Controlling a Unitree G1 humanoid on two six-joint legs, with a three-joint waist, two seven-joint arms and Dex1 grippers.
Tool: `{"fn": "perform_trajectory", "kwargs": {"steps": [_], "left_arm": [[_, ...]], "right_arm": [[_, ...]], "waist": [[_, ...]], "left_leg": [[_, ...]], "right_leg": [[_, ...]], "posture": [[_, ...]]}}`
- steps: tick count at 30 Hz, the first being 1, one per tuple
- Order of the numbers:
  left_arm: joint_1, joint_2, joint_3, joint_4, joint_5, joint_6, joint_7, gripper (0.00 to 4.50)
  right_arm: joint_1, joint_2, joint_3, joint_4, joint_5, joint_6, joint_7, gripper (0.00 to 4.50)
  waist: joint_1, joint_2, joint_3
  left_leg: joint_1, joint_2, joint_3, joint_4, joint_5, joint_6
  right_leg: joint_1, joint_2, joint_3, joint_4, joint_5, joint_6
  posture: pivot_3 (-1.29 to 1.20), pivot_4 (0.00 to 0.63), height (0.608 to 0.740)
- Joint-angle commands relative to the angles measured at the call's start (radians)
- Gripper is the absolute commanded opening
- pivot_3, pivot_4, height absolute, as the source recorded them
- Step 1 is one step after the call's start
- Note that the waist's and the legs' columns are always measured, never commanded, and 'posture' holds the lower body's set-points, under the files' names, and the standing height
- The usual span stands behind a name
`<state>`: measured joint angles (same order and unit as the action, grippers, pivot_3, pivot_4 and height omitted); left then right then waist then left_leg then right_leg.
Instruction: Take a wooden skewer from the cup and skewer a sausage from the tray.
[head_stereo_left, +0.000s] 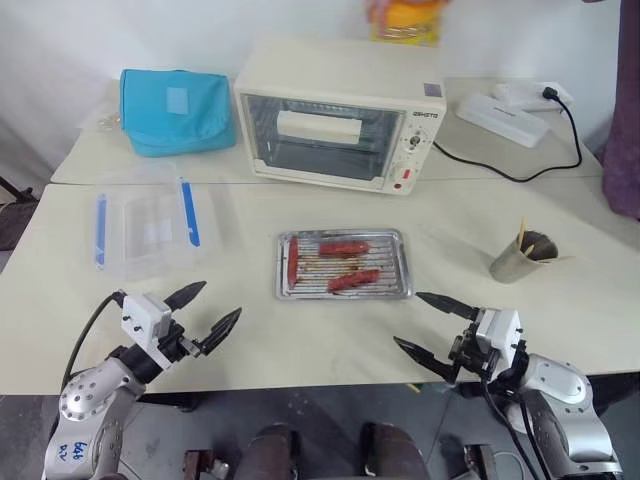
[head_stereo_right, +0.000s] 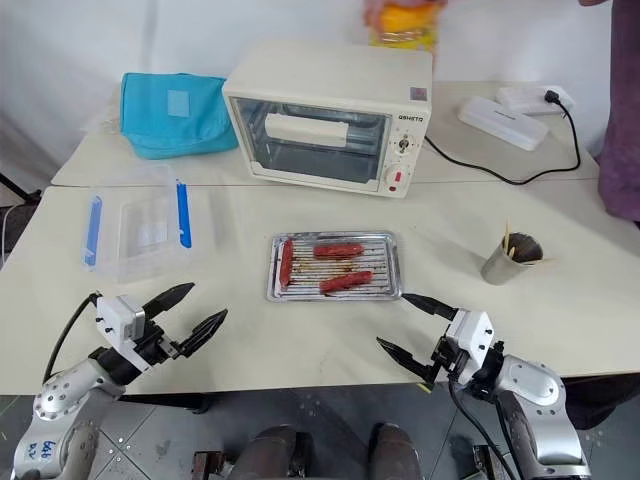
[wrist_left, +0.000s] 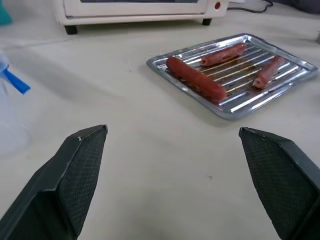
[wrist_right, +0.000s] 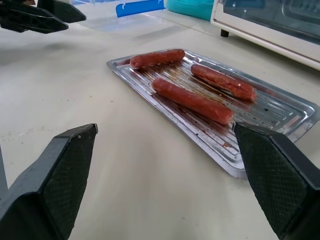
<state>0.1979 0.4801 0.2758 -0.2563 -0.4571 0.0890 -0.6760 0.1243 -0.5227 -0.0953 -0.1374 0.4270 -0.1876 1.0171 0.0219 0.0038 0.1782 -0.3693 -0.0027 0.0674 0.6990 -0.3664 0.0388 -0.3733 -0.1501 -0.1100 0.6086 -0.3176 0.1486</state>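
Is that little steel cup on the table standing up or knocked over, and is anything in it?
Upright. The cup stands on its base on the table, with wooden skewers sticking out of its open top.

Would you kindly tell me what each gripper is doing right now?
Left gripper: open, holding nothing.
Right gripper: open, holding nothing.

oven (head_stereo_right: 330, 117) | brand print top right of front, reads roughly "QSHETO"

The orange object (head_stereo_left: 404, 20) behind the oven (head_stereo_left: 340, 110) is blurred and cut off; the skewers (head_stereo_left: 530, 243) in the cup (head_stereo_left: 517, 260) cannot be counted.
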Motion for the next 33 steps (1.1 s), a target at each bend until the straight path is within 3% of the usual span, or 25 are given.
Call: {"fn": "perform_trajectory", "kwargs": {"steps": [1, 16, 33], "left_arm": [[-0.006, 0.011, 0.019, 0.008, -0.005, -0.014, -0.016, 4.48], [0.038, -0.022, 0.015, -0.034, 0.003, -0.019, 0.017, 4.48], [0.059, -0.034, -0.026, -0.13, -0.016, 0.034, 0.032, 4.48]], "right_arm": [[-0.016, -0.039, -0.053, 0.03, 0.015, -0.034, 0.028, 4.5], [-0.024, -0.043, -0.056, 0.047, 0.027, -0.035, 0.063, 4.5], [0.077, -0.102, -0.099, 0.014, 0.046, -0.019, 0.1, 4.5]], "waist": [[0.0, 0.0, 0.0], [0.001, 0.0, 0.0], [0.001, 0.0, 0.0]], "left_leg": [[0.0, 0.0, 0.0, 0.0, 0.0, 0.0], [0.0, 0.001, 0.0, 0.0, 0.0, 0.0], [0.0, 0.0, 0.0, 0.0, 0.0, 0.0]], "right_leg": [[0.0, 0.0, 0.0, 0.0, 0.0, 0.0], [0.0, 0.0, 0.0, 0.0, 0.0, 0.0], [0.001, 0.0, 0.0, -0.001, 0.0, 0.0]], "posture": [[0.0, 0.15, 0.74], [0.0, 0.15, 0.74], [0.0, 0.15, 0.74]]}}
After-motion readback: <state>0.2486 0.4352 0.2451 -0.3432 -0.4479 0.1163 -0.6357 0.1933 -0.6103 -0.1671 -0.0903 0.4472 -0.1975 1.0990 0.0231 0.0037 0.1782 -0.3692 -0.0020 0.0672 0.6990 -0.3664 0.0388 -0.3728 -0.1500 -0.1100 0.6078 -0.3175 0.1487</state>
